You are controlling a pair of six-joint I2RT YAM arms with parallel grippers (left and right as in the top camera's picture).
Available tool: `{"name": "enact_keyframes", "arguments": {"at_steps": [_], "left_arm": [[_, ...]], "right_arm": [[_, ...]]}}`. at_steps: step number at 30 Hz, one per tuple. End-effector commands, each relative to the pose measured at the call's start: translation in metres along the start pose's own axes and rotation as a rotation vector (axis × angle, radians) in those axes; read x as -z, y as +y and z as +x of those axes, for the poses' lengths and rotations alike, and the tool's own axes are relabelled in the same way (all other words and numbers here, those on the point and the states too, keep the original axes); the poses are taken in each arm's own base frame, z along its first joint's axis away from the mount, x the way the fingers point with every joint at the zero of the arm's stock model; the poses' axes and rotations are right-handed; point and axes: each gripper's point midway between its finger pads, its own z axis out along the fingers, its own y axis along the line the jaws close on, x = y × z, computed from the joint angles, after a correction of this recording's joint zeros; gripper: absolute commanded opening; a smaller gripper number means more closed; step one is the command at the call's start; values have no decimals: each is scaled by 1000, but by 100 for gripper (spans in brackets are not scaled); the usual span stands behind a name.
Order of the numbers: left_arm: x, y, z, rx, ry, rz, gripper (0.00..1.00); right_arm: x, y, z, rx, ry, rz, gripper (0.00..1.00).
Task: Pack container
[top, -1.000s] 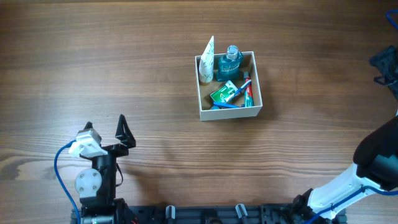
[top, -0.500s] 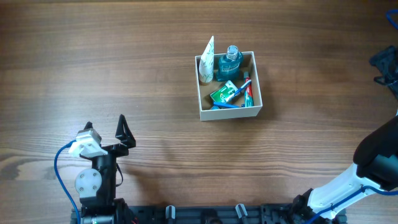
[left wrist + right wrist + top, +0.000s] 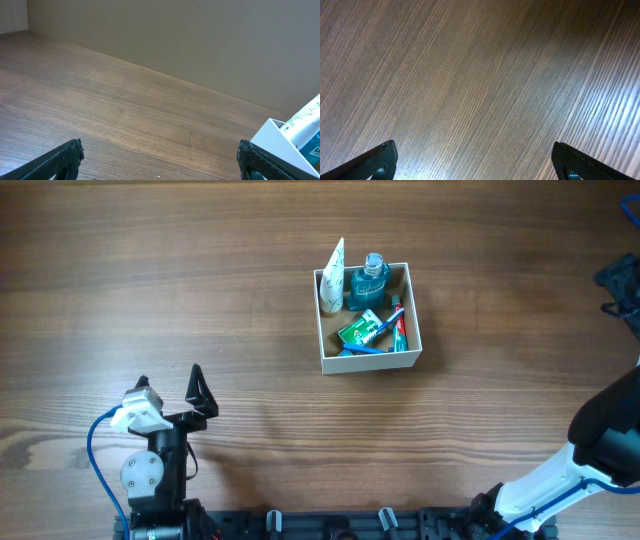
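At the near edge of a brown table [image 3: 200, 280] with fine, straight wood grain running side to side, the left gripper [image 3: 170, 375] is held up in the air. It has two black, pointed fingers on a white and black wrist, and a blue cable [image 3: 100, 460] loops from it. Its fingers are spread as wide as they go, with only bare wood between them. At the near right corner a white and black arm [image 3: 600, 442] reaches out past the edge of the overhead view. In its own wrist camera, the right gripper [image 3: 473, 150] is also spread fully wide above bare wood and holds nothing. Further out, right of the table's middle and well apart from both grippers, sits the container [image 3: 370, 362]. It is a square, shallow box with its open top facing up, smooth white outer walls and a tan cardboard inside. Being square, it has no clear long axis. Its sides are turned slightly off the line of the grain. Flat inside it lie a green packet [image 3: 360, 330] and a slim red and blue tube [image 3: 399, 322] along the right wall. At the far wall a clear teal bottle [image 3: 368, 285] with a round cap stands upright. In the far left corner a white tube [image 3: 334, 275] with green print leans with its tip above the rim. None of the printing is large enough to read.
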Motion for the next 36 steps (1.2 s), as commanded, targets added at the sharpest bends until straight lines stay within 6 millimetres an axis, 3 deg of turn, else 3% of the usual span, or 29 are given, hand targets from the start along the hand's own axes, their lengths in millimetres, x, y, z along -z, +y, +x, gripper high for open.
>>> {"name": "enact_keyframes", "arguments": {"at_steps": [1,7,10,17,22,23,27,32,36], "left_arm": [[0,-3,2,-21,3,21,100],[0,-3,2,-21,3,21,100],[0,-3,2,-21,3,21,100],[0,-3,2,-21,3,21,100],[0,-3,2,-21,3,21,100],[0,-3,2,-21,3,21,100],[0,-3,2,-21,3,21,100],[0,-3,2,-21,3,21,100],[0,-3,2,-21,3,21,100]], "right_arm": [[1,0,-1,6,-3,-3,100],[5,1,-3,4,-14,-10,100],[24,4,-9,8,-55,-26,100],[131,10,-30,-7,-263,-148,100],[208,-3,-37,-58,-408,-252,100],[233,-4,-39,-75,-459,-296,100],[270,-1,-39,-64,-555,-378,100],[295,25,-28,31,-715,-511,100],[287,45,2,66,-777,-643,100]]}}
